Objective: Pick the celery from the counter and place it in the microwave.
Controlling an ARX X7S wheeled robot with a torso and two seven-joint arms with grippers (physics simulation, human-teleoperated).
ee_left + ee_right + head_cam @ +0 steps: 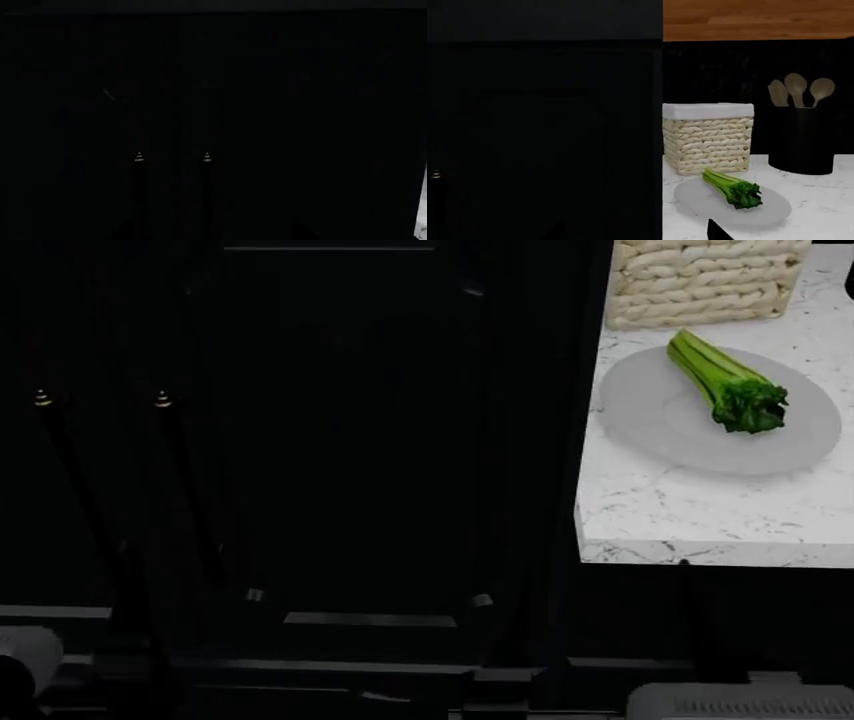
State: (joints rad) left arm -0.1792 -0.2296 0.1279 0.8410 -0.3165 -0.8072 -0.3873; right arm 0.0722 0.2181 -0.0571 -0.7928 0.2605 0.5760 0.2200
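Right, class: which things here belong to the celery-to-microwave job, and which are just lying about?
Job:
celery, lying on the plate
counter

Lying about:
grey plate
woven basket
dark holder with wooden spoons

green celery [725,385], grey plate [654,425], white grey-veined counter [694,515], cream woven basket [701,280]

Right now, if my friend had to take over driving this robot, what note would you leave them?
Left gripper and right gripper: too dark to tell if open or shut; neither holds anything that shows.
The celery lies on a round grey plate on the white counter, in front of a woven basket.
Done: nothing, celery not picked up.
Left: grasp the celery, find the microwave (not clearly visible here), place it inside.
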